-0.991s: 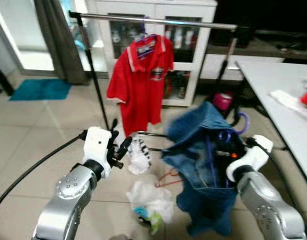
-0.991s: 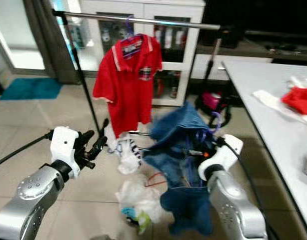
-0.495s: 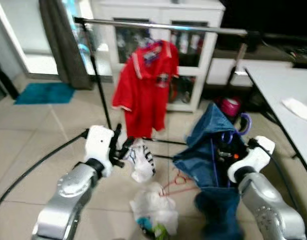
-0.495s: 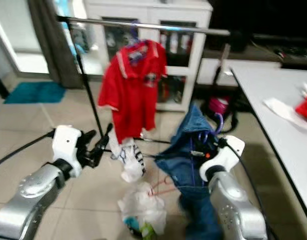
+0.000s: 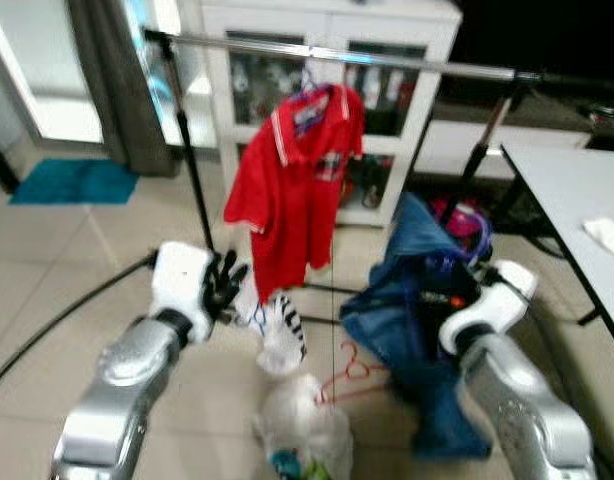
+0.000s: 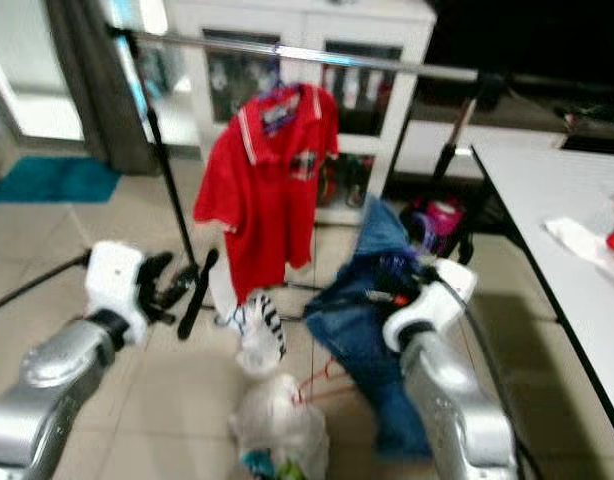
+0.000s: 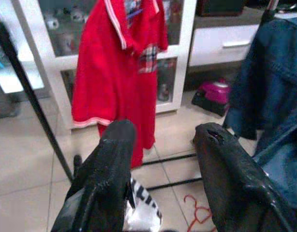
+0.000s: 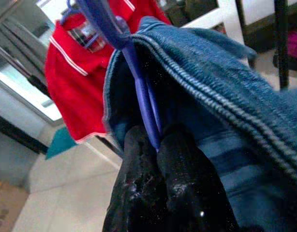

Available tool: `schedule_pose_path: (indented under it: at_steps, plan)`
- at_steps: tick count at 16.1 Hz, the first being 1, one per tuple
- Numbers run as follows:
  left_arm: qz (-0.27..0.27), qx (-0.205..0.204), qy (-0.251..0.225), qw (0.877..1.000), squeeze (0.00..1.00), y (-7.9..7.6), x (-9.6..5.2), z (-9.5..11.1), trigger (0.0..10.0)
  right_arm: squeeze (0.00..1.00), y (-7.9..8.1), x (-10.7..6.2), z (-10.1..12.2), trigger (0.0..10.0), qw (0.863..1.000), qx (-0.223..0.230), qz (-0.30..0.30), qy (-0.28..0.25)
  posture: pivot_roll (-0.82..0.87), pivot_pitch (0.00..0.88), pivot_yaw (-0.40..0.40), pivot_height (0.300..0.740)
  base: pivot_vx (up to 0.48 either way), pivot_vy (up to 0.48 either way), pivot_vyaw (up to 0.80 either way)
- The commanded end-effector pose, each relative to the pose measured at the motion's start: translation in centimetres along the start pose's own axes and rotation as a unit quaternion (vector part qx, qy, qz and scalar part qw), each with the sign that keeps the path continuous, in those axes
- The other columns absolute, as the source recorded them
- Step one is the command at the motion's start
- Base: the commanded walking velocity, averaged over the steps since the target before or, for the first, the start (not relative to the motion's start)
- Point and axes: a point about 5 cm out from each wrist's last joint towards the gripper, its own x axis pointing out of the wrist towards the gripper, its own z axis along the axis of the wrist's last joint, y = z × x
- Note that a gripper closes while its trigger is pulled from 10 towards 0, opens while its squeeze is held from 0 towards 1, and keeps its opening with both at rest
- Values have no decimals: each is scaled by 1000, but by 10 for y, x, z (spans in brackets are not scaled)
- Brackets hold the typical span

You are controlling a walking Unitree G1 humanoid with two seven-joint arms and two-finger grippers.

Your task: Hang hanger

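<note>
While the right gripper [image 8: 158,145] pinches the purple hanger [image 8: 134,82] between its two black fingers, a blue denim garment [image 5: 417,300] drapes over that hanger and hangs down in front of the robot's right arm, its hem close to the tiled floor [image 5: 57,250]. The hanger's stem runs straight up out of the fingertips, so the hanger sits directly above and against the gripper, with the denim folded around both. The left gripper [image 7: 163,140] is held out at about the same height on the other side, its fingers spread apart and holding nothing.

Low between the two arms, on the floor, lie a white plastic bag [image 5: 302,435], a red wire hanger [image 5: 352,370] and a black-and-white striped cloth [image 5: 280,330].

Beyond them stands a clothes rack [image 5: 417,66], its metal bar running across at the top. A red polo shirt [image 5: 297,180] hangs from that bar on another hanger, well apart from the denim. Behind the rack is a white glass-fronted cabinet [image 5: 427,30], and a white table [image 5: 577,190] lies to the right.
</note>
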Motion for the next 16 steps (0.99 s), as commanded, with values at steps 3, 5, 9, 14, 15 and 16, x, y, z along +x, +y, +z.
schedule_pose_path:
  at_steps: [3, 5, 9, 14, 15, 16]
  plan:
    - [-12, 3, -11, 1000, 0, -6, 4, 3, 10000, 0, -9, 0, 9, 10000, 1000, -4, -13, -18, 3, 0, -34, 740, 393, 0, 0]
    - [-12, 4, -11, 1000, 0, -6, 3, 3, 10000, 0, -9, 0, 9, 10000, 1000, -6, -14, -18, 3, 0, -34, 740, 390, 0, 0]
    - [-25, 14, -2, 1000, 0, -9, 3, 0, 10000, 0, -12, -1, 8, 10000, 1000, -6, -21, -17, 4, 0, -32, 740, 391, 0, 0]
    - [-39, 24, 2, 999, 0, -13, 4, -1, 10000, 0, -13, 0, 8, 10000, 1000, -6, -25, -17, 8, 0, -38, 740, 385, 0, 0]
    - [-41, 25, 2, 999, 0, -13, 4, -1, 10000, 0, -14, 0, 8, 10000, 999, -7, -26, -17, 9, 0, -39, 740, 382, 0, 0]
    - [-42, 25, 2, 999, 0, -14, 4, -1, 10000, 0, -15, 0, 8, 10000, 999, -7, -27, -17, 10, 0, -40, 740, 382, 0, 0]
